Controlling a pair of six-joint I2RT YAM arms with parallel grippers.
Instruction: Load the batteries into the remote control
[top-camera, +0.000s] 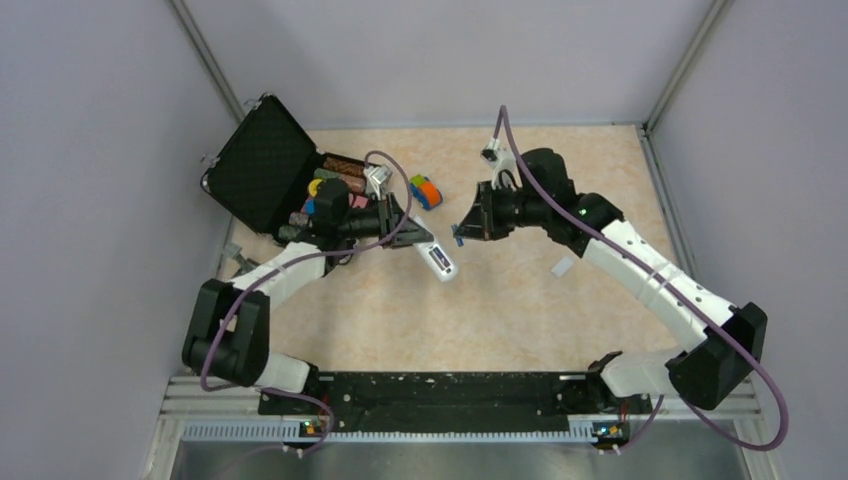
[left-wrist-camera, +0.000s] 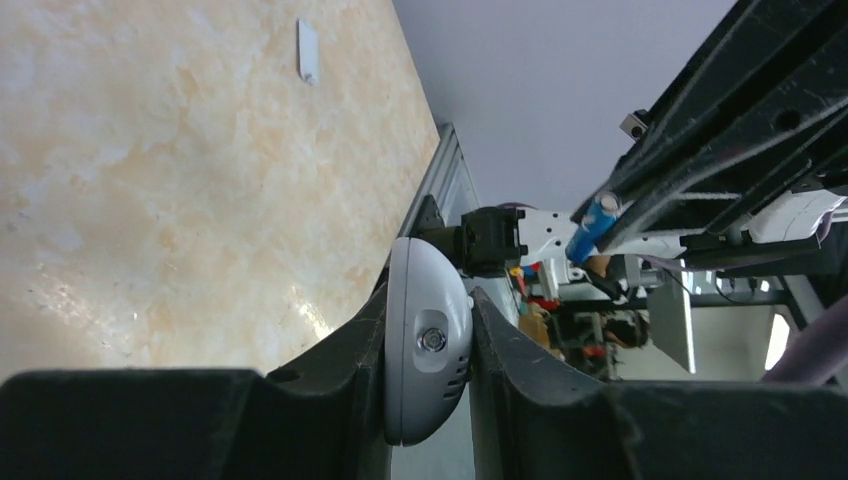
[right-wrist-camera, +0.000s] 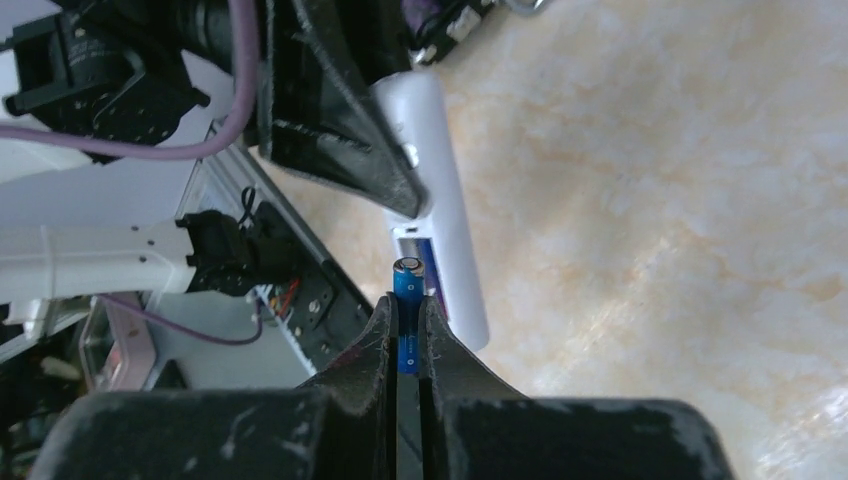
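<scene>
My left gripper is shut on the white remote control and holds it above the table, its free end pointing toward the right arm. From the left wrist, the remote's rounded end sits clamped between both fingers. My right gripper is shut on a blue battery, which stands end-up just short of the remote. The remote's compartment is open, and a darker blue-purple strip inside looks like the other battery. From above, the blue battery hangs a short gap to the right of the remote.
An open black case with striped chip stacks stands at the back left. A colourful toy car sits just behind the remote. A small flat white piece lies on the table under the right arm. Grey walls close in the table on three sides.
</scene>
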